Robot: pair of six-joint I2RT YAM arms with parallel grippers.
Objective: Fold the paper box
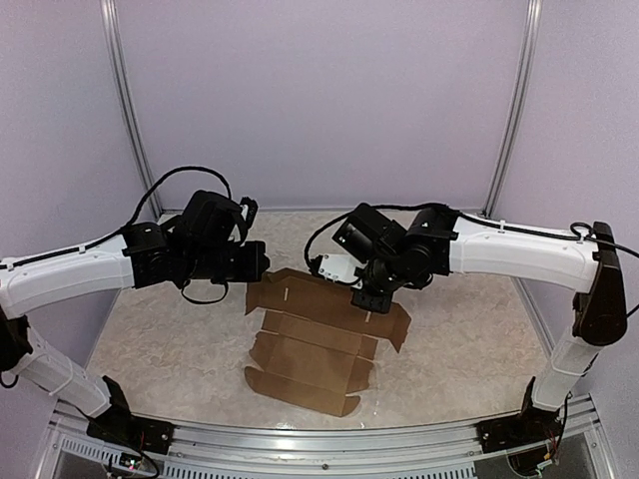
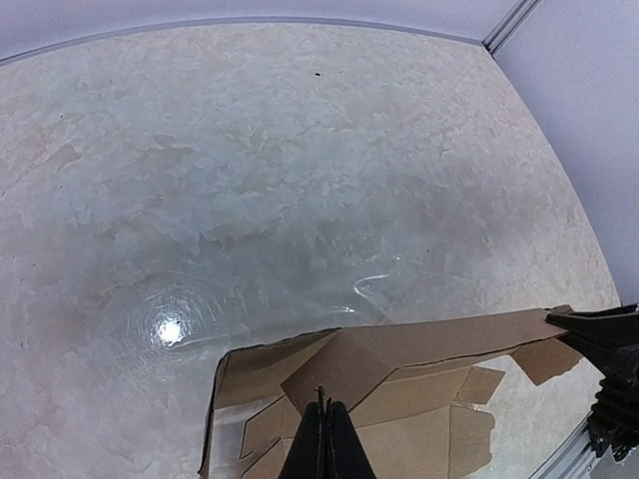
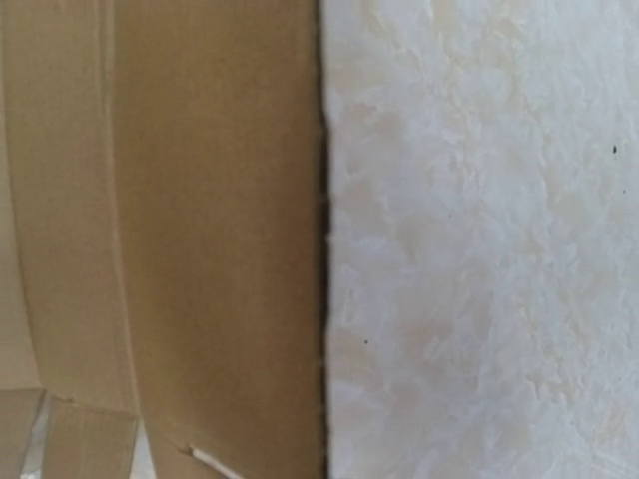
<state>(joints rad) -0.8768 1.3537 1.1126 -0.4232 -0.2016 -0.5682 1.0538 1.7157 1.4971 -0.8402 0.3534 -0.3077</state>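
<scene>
Left fingers (image 2: 335, 451) closed, just by raised flap of paper box (image 2: 419, 351). Right fingers (image 2: 591, 329) closed on same flap's opposite end; remaining panels flat on desk (image 2: 250, 180) below.

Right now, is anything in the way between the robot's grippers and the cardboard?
Nothing visible. The left gripper and right gripper, both shut, sit right at the far edge of the flat brown cardboard paper box.
</scene>
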